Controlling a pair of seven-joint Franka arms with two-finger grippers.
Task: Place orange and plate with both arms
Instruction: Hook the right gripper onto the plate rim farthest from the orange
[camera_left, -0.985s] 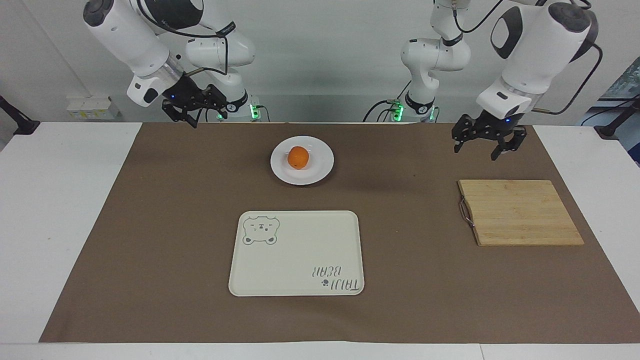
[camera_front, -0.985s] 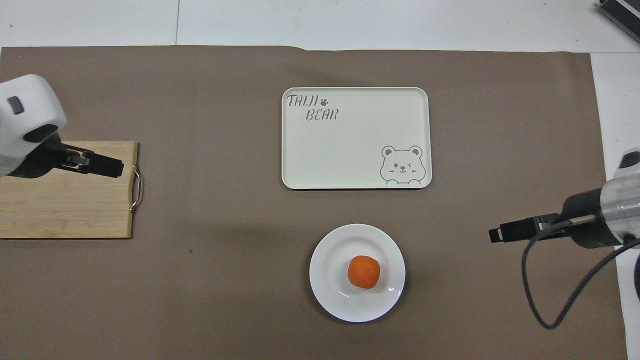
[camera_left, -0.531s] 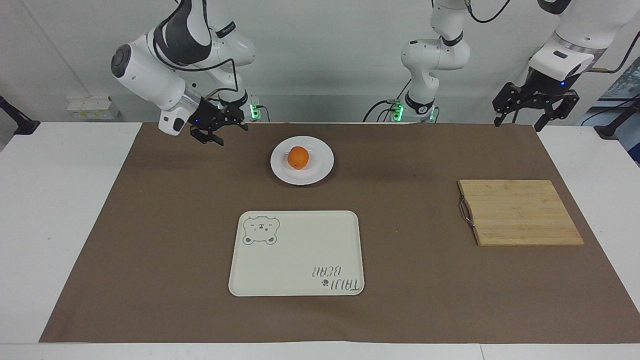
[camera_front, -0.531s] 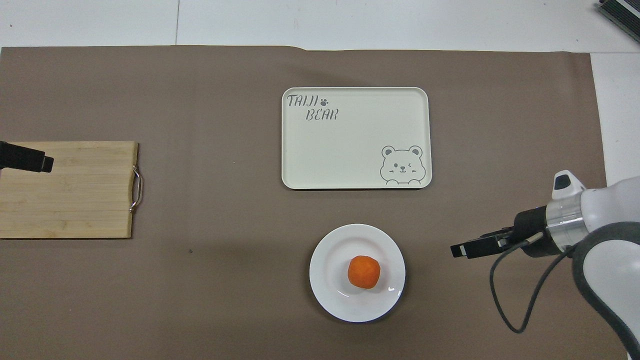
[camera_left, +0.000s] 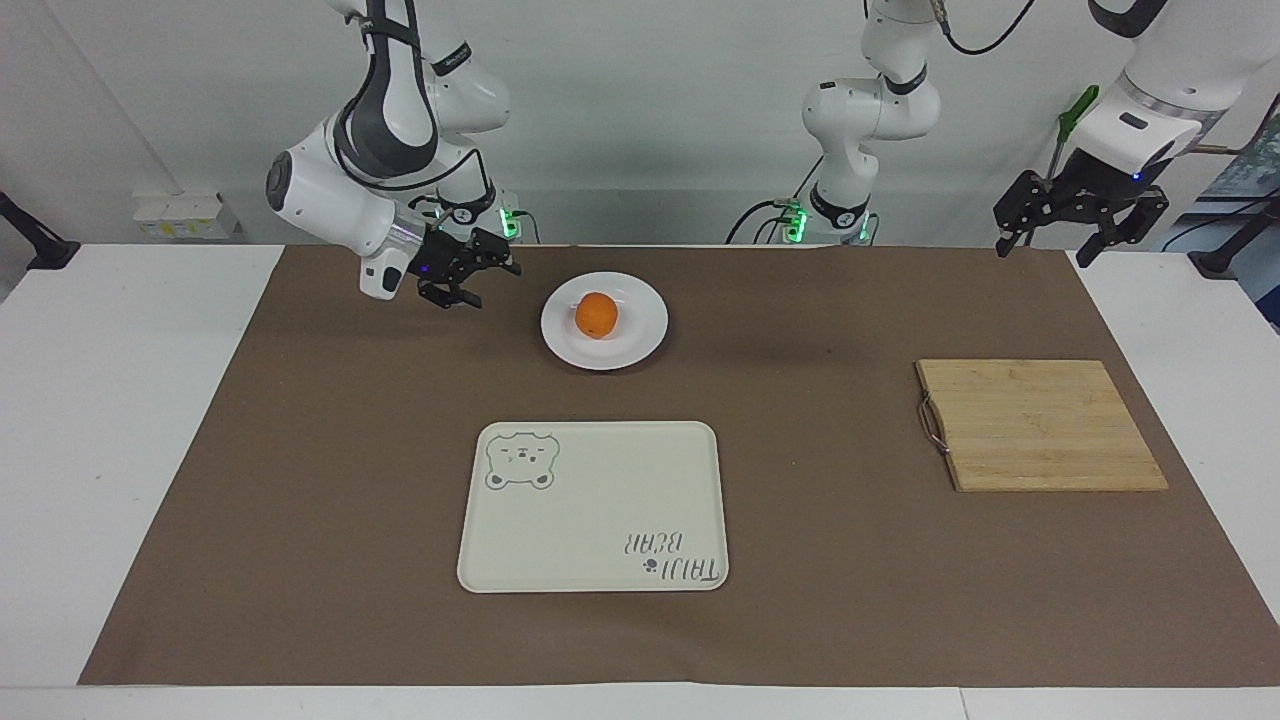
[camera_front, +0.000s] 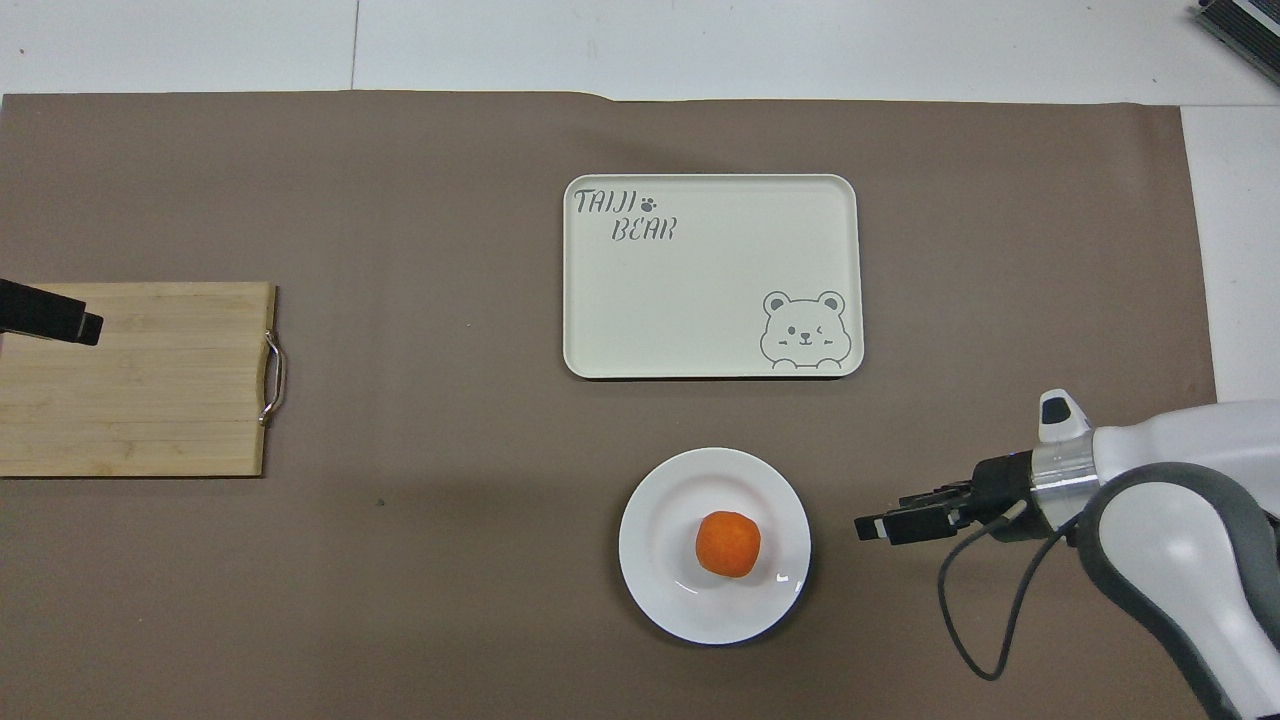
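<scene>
The orange (camera_left: 596, 315) (camera_front: 728, 543) sits in the middle of the white plate (camera_left: 645, 338) (camera_front: 655, 585), which rests on the brown mat near the robots. My right gripper (camera_left: 495, 283) (camera_front: 868, 527) hovers low beside the plate, on the right arm's side. It is open, points at the plate and touches nothing. My left gripper (camera_left: 1042, 253) (camera_front: 85, 325) hangs open and empty, high over the mat's corner at the left arm's end. In the overhead view its tip lies over the cutting board.
A cream tray with a bear drawing (camera_left: 600, 520) (camera_front: 700, 300) lies farther from the robots than the plate. A wooden cutting board (camera_left: 1040, 425) (camera_front: 150, 400) with a metal handle lies toward the left arm's end. The brown mat covers most of the white table.
My right gripper has swung down and in toward the plate. My left gripper has risen and drawn back from over the cutting board toward the mat's corner. Plate and orange have not moved.
</scene>
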